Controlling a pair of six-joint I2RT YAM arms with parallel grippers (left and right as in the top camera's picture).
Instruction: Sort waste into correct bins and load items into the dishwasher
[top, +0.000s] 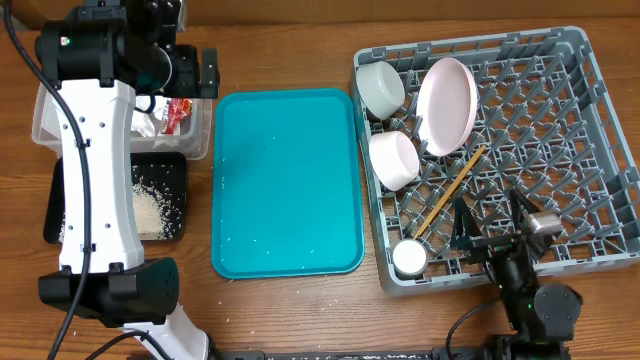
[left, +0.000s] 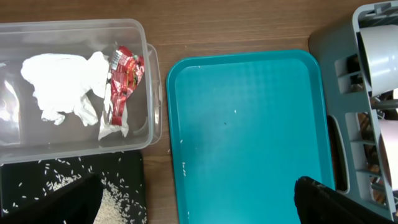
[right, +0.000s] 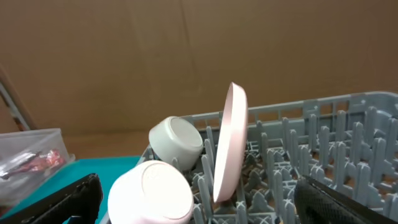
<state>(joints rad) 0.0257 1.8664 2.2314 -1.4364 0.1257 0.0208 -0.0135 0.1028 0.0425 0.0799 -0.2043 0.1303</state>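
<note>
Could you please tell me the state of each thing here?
clear tub: holds napkin and red wrapper.
black tray: holds rice.
teal tray: nearly bare.
dish rack: partly loaded.
pink plate: racked on edge.
grey-white bowl: racked on its side.
white bowl: racked, tilted.
cup: in rack corner.
chopsticks: lying across rack.
left gripper: open, empty.
right gripper: open, empty.
</note>
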